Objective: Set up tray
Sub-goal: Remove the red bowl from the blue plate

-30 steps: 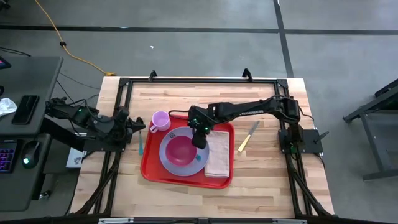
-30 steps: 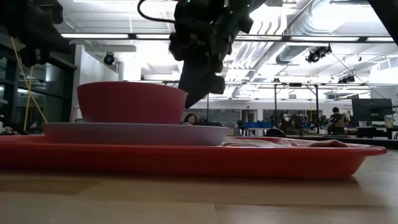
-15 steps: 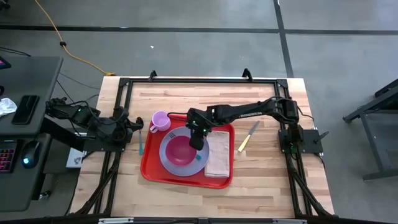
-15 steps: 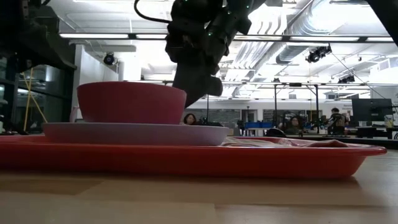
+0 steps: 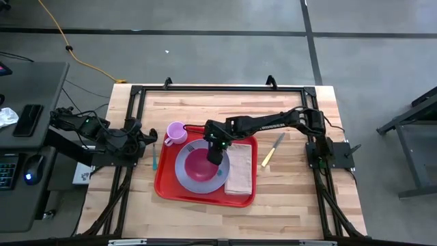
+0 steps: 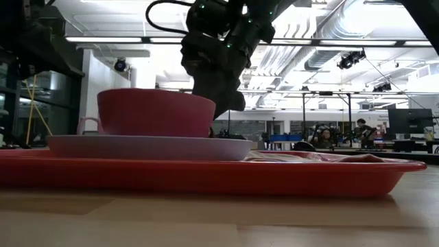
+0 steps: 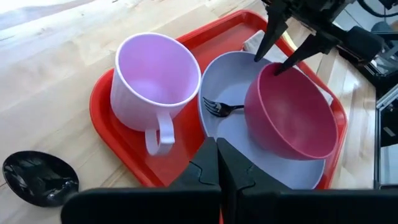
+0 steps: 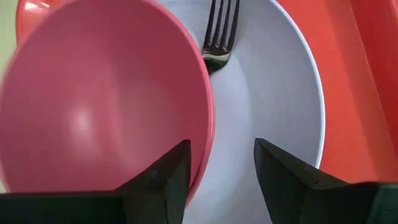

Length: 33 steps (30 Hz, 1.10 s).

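Observation:
The red tray (image 5: pixel 164 186) lies mid-table. On it rests a lavender plate (image 8: pixel 273 93) with a pink bowl (image 8: pixel 106 99) standing on it and a fork (image 8: pixel 219 31) lying on it, partly under the bowl. A lavender cup (image 7: pixel 155 81) stands at the tray's far-left corner, and a folded napkin (image 5: pixel 240 174) lies on its right part. My right gripper (image 8: pixel 221 180) is open, astride the bowl's far-right rim. My left gripper (image 7: pixel 217 168) waits shut at the table's left edge. My right gripper has one finger (image 8: pixel 158 180) inside the bowl, at the inner wall just below the rim (image 8: pixel 206 149). The other finger (image 8: pixel 292 180) stands outside over the plate, with a gap to the rim. The fingers slant down from the far right. The bowl sits upright on the plate.
A yellow-handled knife (image 5: pixel 272 150) lies on the wood right of the tray. A teal utensil (image 5: pixel 155 157) lies on the table left of the tray. A black spoon (image 7: pixel 37 177) shows near my left gripper. Bare wood lies in front of the tray.
The pink bowl has slid a little across the plate toward the table's right and stays upright. In the low view the cup's handle now shows behind its left side.

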{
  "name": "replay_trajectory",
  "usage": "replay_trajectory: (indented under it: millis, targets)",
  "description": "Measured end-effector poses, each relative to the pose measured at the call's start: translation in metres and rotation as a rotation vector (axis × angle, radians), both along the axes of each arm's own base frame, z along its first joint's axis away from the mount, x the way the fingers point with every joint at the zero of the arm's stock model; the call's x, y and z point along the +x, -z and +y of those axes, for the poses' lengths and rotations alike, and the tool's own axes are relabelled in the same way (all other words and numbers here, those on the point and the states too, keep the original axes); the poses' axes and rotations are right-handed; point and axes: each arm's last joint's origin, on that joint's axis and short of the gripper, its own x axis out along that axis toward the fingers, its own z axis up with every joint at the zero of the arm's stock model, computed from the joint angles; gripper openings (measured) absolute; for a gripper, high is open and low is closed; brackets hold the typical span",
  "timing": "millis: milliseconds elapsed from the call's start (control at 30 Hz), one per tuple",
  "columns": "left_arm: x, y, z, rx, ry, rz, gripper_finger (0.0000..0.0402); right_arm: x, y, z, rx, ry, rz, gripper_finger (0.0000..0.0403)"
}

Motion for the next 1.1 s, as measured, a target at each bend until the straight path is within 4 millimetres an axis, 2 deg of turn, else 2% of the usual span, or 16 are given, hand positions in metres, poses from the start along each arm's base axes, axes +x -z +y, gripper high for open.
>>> replay_trajectory:
  millis: [600, 1100]
  targets:
    - [0.0002, -0.0003, 0.0, 0.0, -0.003, -0.005, 0.0021, 0.0078, -0.0055, 0.0068, 0.037, -0.042, -0.099, 0.0009]
    - [0.0002, -0.0003, 0.0, 0.001, -0.003, -0.004, 0.0021, 0.0081, -0.0056, 0.0064, 0.028, -0.036, -0.102, 0.0001]
